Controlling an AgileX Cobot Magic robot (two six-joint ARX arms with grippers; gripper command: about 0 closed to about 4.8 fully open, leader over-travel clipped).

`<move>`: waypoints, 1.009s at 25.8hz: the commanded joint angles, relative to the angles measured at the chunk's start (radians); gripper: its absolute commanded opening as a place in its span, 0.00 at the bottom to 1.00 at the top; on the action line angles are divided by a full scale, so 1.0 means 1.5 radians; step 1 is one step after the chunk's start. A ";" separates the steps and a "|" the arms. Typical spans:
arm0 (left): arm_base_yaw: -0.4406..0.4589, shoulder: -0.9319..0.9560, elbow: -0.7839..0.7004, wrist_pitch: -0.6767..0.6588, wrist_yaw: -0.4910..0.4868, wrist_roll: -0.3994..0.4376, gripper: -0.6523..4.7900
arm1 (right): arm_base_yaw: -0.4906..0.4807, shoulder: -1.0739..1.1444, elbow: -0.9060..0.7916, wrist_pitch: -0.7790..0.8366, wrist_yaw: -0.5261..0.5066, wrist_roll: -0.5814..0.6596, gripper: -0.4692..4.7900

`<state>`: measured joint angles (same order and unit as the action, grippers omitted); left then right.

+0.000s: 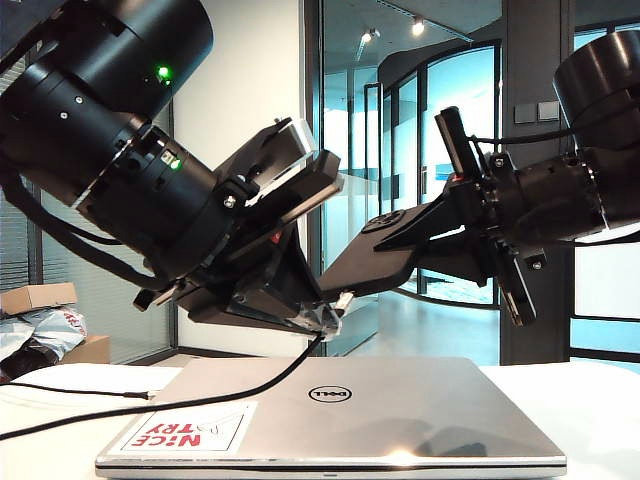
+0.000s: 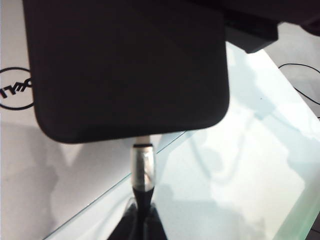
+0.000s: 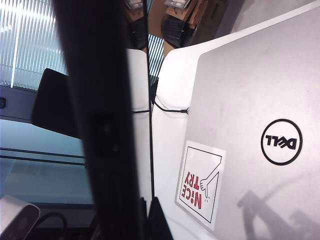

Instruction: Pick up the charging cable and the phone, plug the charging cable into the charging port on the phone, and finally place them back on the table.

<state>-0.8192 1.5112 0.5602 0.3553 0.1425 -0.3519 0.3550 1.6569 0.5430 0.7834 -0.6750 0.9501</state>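
Above the laptop, my left gripper is shut on the charging cable, just behind its silvery plug. The cord hangs down to the table. From the right side of the exterior view, my right gripper is shut on the phone and holds this flat black slab tilted in the air. The right wrist view shows the phone edge-on. The plug's tip meets the phone's short edge; I cannot tell how deep it sits.
A closed silver Dell laptop with a red-lettered sticker lies under both grippers. A second black cord with a dark plug lies left of it. Cardboard boxes and bags sit far left.
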 commanded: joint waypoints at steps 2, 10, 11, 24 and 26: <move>0.001 -0.003 0.004 0.033 -0.007 0.003 0.11 | 0.001 -0.006 0.002 0.009 -0.025 0.011 0.08; 0.001 -0.003 0.004 0.028 -0.007 0.003 0.11 | 0.001 -0.006 0.003 0.063 0.010 0.010 0.08; 0.001 -0.003 0.004 0.028 -0.007 0.003 0.11 | 0.001 -0.006 0.003 0.062 0.010 0.010 0.08; 0.001 -0.001 0.004 0.026 -0.007 0.003 0.11 | 0.002 -0.006 0.003 0.059 0.035 -0.009 0.08; 0.001 0.005 0.004 0.023 -0.007 0.003 0.11 | 0.002 -0.006 0.002 0.059 0.032 -0.010 0.08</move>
<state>-0.8192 1.5139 0.5621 0.3779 0.1295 -0.3519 0.3557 1.6569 0.5415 0.8265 -0.6216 0.9432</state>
